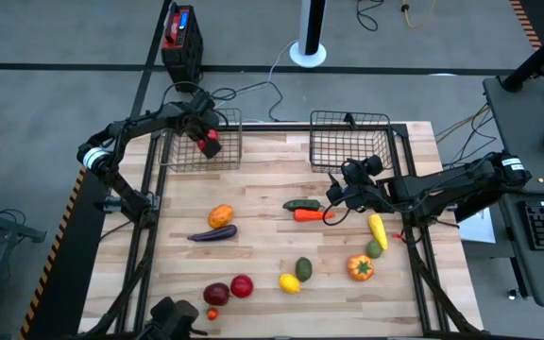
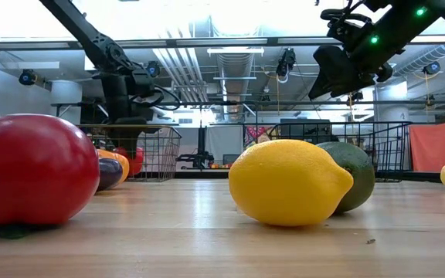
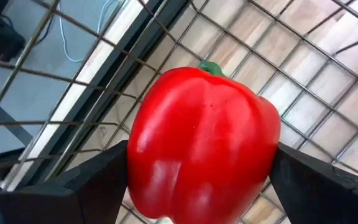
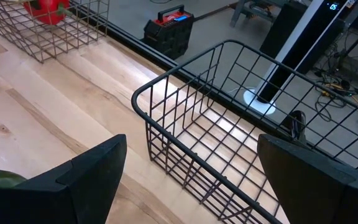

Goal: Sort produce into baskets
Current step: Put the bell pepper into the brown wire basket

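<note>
My left gripper [image 1: 211, 144] is inside the left wire basket [image 1: 179, 156] at the table's far left and is shut on a red bell pepper [image 3: 204, 143]. My right gripper [image 1: 331, 200] is open and empty. It hangs above the table just in front of the right wire basket [image 4: 229, 124], over an orange-red carrot-like piece [image 1: 310, 215] and a green pepper [image 1: 300, 204]. The other produce lies on the table: an orange pepper [image 1: 220, 216], an eggplant [image 1: 212, 233], a lemon [image 2: 288, 181] and several more. My left gripper pinches the red pepper's two opposite side walls [image 3: 138, 168] between its two fingers [image 3: 98, 180]. The green stem [image 3: 211, 67] points away from the wrist. The pepper is over the basket's mesh floor [image 3: 303, 106]; I cannot tell whether it rests on it.
Near the front edge lie a red tomato [image 2: 29, 170], a dark red piece [image 1: 216, 294], a small tomato [image 1: 212, 314], an avocado [image 1: 303, 269] and an orange pepper [image 1: 360, 268]. A yellow piece [image 1: 377, 229] and a green one [image 1: 374, 248] lie at the right.
</note>
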Controlling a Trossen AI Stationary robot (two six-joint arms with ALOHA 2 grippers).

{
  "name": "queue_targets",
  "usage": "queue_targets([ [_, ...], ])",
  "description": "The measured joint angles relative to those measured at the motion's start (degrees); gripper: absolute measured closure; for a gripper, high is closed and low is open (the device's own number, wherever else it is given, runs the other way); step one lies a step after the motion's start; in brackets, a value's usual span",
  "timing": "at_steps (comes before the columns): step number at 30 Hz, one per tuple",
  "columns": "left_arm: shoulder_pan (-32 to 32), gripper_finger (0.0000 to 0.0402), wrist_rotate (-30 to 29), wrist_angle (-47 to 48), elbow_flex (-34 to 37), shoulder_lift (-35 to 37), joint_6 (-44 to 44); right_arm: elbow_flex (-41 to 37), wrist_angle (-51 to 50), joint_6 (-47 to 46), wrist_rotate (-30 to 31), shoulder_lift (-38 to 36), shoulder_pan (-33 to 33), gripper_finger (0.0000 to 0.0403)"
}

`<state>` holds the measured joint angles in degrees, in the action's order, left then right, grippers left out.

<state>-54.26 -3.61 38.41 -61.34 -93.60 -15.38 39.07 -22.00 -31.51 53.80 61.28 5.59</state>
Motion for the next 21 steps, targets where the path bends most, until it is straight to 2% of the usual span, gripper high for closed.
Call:
queue_targets([
  [8, -0.39, 0.0073, 2.03, -0.35, 0.0, 0.0, 3.45, 0.0, 0.0, 0.0, -0.01, 0.0, 0.01, 0.0048],
  [21, -0.39, 0.0073, 2.12, -1.62, 0.11, 0.0, 4.07, 0.0, 0.0, 0.0, -0.02, 0.0, -0.01, 0.0048],
])
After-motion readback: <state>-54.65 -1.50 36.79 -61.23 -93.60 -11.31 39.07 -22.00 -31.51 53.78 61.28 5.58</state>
